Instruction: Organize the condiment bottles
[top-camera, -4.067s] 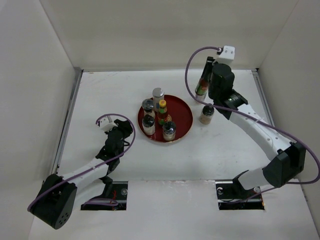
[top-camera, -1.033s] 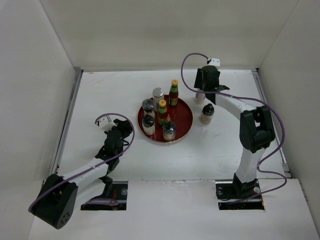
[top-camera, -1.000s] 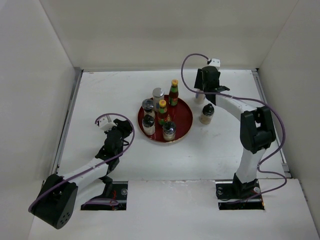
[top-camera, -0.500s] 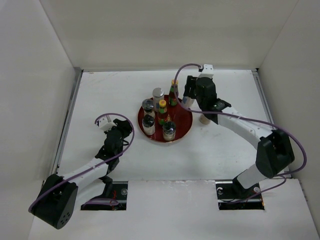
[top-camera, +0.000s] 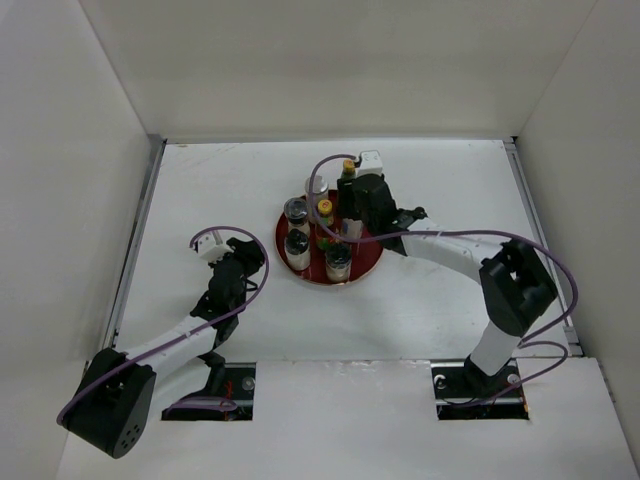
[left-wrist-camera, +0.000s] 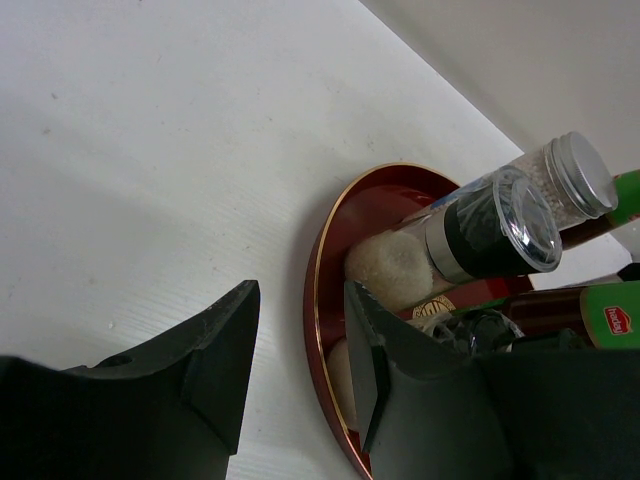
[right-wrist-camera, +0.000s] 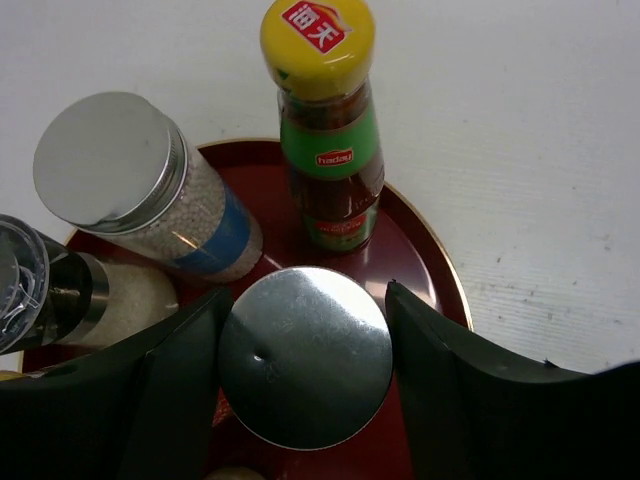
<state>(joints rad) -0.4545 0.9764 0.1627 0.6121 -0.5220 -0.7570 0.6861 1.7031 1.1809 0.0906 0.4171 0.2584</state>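
My right gripper (right-wrist-camera: 305, 355) is shut on a silver-topped shaker (right-wrist-camera: 305, 350), one finger touching each side, over the right part of the round red tray (right-wrist-camera: 440, 270). Beside it on the tray stand a yellow-capped sauce bottle (right-wrist-camera: 325, 120), a second silver-topped shaker (right-wrist-camera: 140, 190) and a glass jar (right-wrist-camera: 50, 290). From above, the right gripper (top-camera: 352, 222) hangs over the tray (top-camera: 372, 250), which holds both yellow-capped bottles (top-camera: 348, 168) (top-camera: 325, 207) and the glass jars (top-camera: 296, 210) (top-camera: 338, 262). My left gripper (top-camera: 248, 252) is open and empty, left of the tray.
In the left wrist view the tray's rim (left-wrist-camera: 320, 270) lies just past my open fingers, with a clear-lidded jar (left-wrist-camera: 490, 225) and a shaker (left-wrist-camera: 575, 175) behind. White walls close in the table on three sides. The right arm hides the spot right of the tray.
My right gripper closed on the shaker at the back right and carried it left, over the tray. The left arm has not moved.
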